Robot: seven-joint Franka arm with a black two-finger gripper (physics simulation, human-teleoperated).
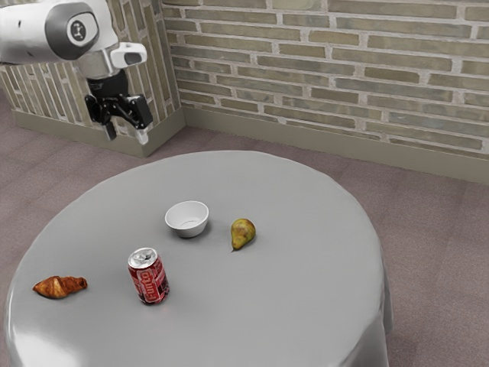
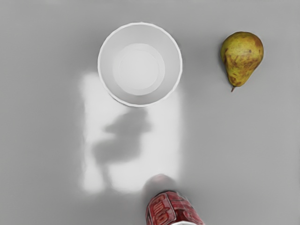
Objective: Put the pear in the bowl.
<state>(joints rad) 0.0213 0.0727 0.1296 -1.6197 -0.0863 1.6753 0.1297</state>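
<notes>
The red can (image 1: 150,281) bears lettering too unclear to read.

Robot arm, white casing, black gripper
Arm (image 1: 27,34) finished in smooth, rounded white shells; dark grey round joint cover (image 1: 58,29) bears a circular emblem (image 1: 78,30) edged in white. Projecting white housing (image 1: 121,55) carries a dark, rounded end inset (image 1: 133,58). Gripper (image 1: 127,134) is black, angular and blocky, with two fingers ending in pale tips (image 1: 142,137).

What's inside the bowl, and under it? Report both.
The bowl holds nothing; its white floor shows bare. It stands on the grey table; the spot beneath its base is covered.
</notes>
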